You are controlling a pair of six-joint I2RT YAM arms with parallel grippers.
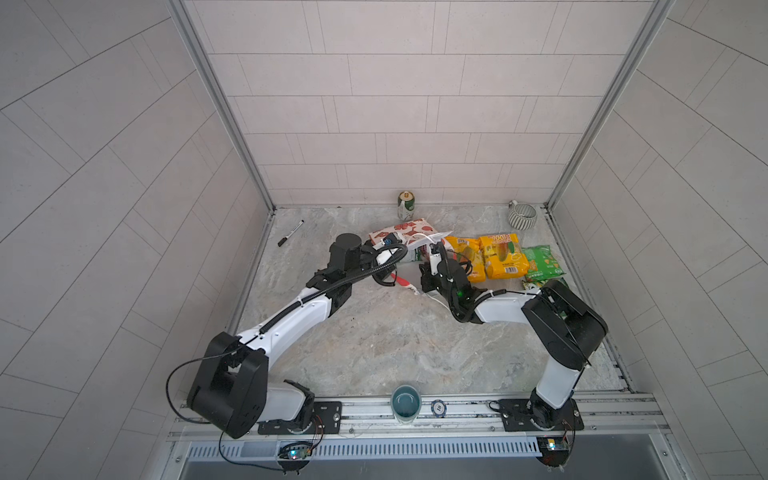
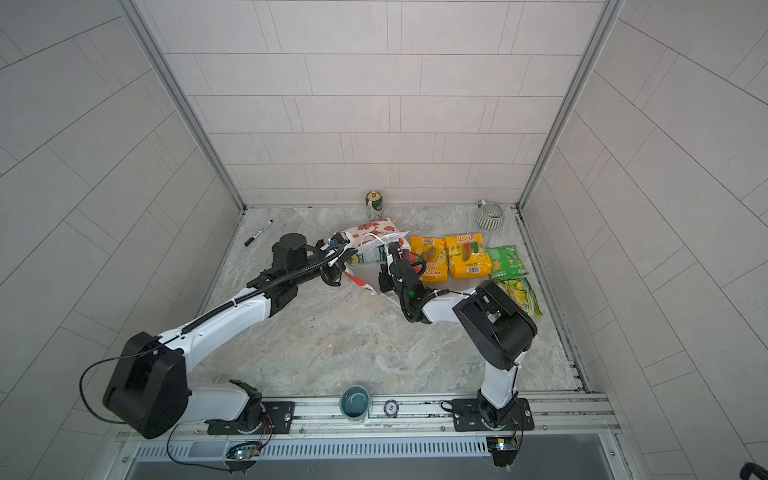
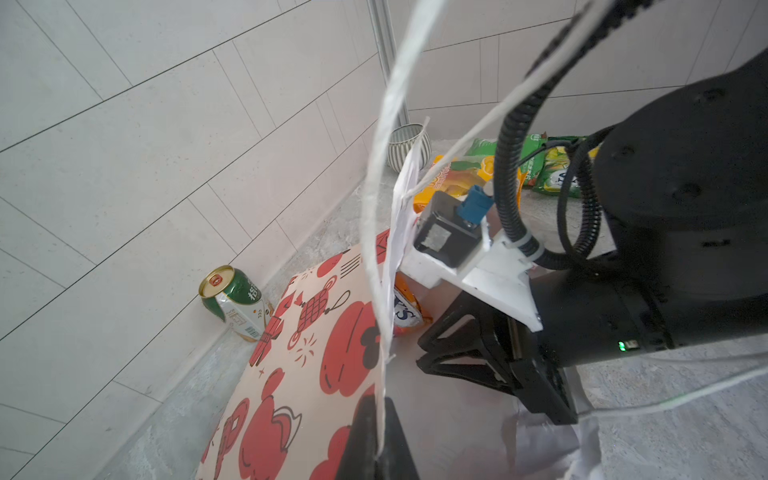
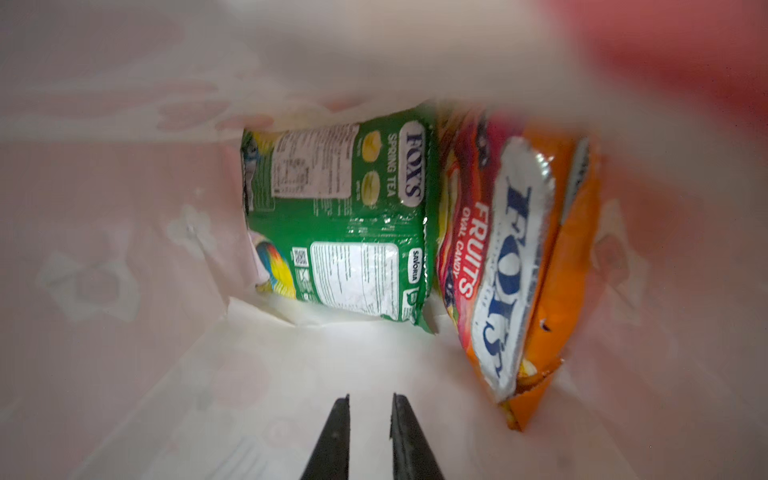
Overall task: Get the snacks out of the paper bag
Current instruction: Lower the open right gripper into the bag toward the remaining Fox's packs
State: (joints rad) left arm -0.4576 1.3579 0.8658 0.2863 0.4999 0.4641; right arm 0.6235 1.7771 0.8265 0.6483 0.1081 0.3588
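The paper bag [image 1: 399, 232] lies on its side on the worktop [image 1: 374, 332], its mouth turned toward the right arm. Two snacks are inside it. A green packet [image 4: 345, 216] lies flat against the closed end. A red-orange packet [image 4: 519, 257] lies beside it and seems propped against the bag's side wall. Four more lie outside, beyond the bag's mouth: the near yellow-orange packet [image 1: 467, 259], the far yellow-orange packet [image 1: 503, 255], an outer green packet [image 1: 540, 262] and a yellow-green packet [image 2: 519, 297].

The right gripper [image 4: 370, 399] sits in the bag's mouth, its jaws a narrow gap apart with nothing between them. Both inner packets lie ahead of it, deeper in the bag. The red-orange packet's near end comes closest, off to one side of the jaws' line. The green packet is straighter ahead but farther in. The right arm is plainly the nearer one. Taking that near end would likely need a sideways shift and wider jaws.

The left gripper [image 3: 376, 411] is clenched on the cord handle [image 3: 374, 208], lifting the bag's upper lip. The left arm stretches long toward the bag. The right arm is folded at the elbow, its forearm low and its wrist aimed into the bag.
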